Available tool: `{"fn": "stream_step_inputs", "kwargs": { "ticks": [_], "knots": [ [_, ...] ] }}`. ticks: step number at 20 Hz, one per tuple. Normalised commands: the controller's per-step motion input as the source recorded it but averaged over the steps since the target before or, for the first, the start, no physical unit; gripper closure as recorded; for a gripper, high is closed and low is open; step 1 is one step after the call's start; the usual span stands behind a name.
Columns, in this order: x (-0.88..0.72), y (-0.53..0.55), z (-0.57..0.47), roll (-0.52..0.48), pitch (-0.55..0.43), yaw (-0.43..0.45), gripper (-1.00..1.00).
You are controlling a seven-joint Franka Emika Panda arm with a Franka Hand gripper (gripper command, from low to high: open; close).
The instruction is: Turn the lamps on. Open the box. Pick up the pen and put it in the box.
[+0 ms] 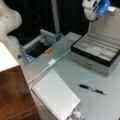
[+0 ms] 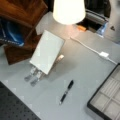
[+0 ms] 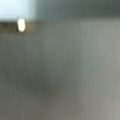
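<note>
The lamp's cream-white shade (image 2: pixel 68 10) glows brightly at a front view's top; it also shows as a pale slanted shape (image 1: pixel 6 60) at a front view's left. The box (image 1: pixel 96 56) stands open, its beige-lined lid upright and its pale grey compartment tray (image 2: pixel 108 98) exposed. My gripper (image 1: pixel 99 7), with a blue part on it, hangs at the lid's top edge, high above the tray. The black pen (image 1: pixel 91 89) lies flat on the grey table in front of the box, also seen as the pen (image 2: pixel 66 91), with nothing touching it. The wrist view gives only a blurred grey-beige surface.
A white spiral notebook (image 1: pixel 56 97) lies left of the pen. A white cable with a switch (image 1: pixel 52 62) crosses the table toward the box. A brown wooden shelf (image 1: pixel 15 95) stands at the left. An orange object (image 1: pixel 48 50) and a dark tray (image 1: pixel 37 48) sit behind.
</note>
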Motion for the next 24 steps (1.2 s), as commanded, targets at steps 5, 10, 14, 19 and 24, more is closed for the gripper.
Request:
{"fn": "stream_step_inputs", "kwargs": {
  "ticks": [5, 10, 14, 19, 24],
  "knots": [
    [0.01, -0.03, 0.09, 0.064, 0.002, 0.077, -1.0],
    [0.02, -0.06, 0.11, 0.103, 0.024, 0.076, -1.0],
    [-0.01, -0.1, 0.08, 0.109, 0.055, 0.071, -1.0],
    [-0.04, -0.13, 0.08, 0.116, 0.084, 0.08, -1.0],
    [-0.04, -0.14, 0.09, 0.125, 0.093, 0.074, -1.0]
  ]
}}
